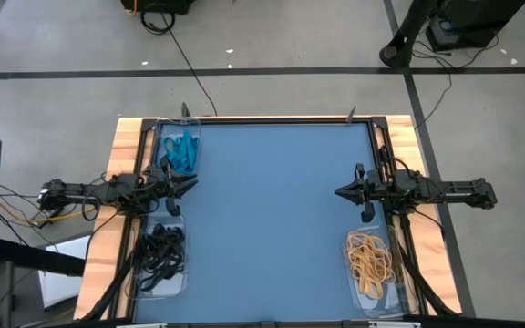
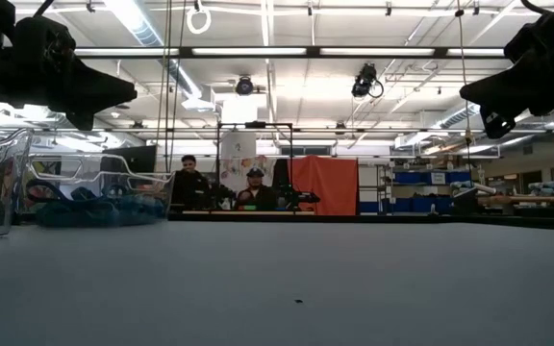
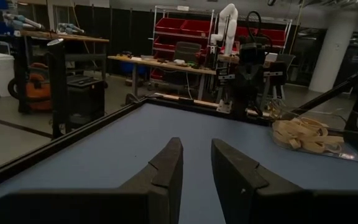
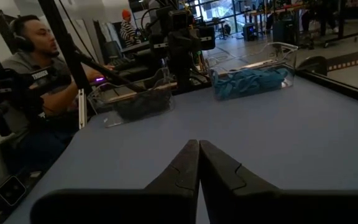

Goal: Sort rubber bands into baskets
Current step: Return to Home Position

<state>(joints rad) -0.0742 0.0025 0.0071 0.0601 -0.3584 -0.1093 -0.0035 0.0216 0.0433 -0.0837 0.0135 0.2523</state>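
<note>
Closest to the lens are the two dark fingers of my left gripper [image 3: 196, 144], slightly spread, with a narrow strip of blue table mat [image 1: 272, 219] showing between them and nothing in the gap. From above, I read that gripper at 9 o'clock on the table, between two clear trays. At 10 o'clock the teal-band tray [image 1: 195, 128] holds a heap of teal-blue rubber bands [image 1: 180, 152]. At 8 o'clock the black-band tray [image 1: 167, 292] holds a tangle of black rubber bands [image 1: 159, 252].

Over at 3 o'clock, my right gripper [image 4: 199, 143] points inward across the mat, fingers pressed together at the tips, pinching nothing. Just beside it, at 4 o'clock, the tan-band tray [image 1: 376, 303] carries the tan-orange rubber bands [image 1: 369, 258], piled toward its far end.

On the low camera both grippers hang well above the mat, touching nothing. Two people [image 2: 221, 185] sit in the room beyond the table's far edge, and another person [image 4: 30, 68] wearing headphones sits beside the table.
</note>
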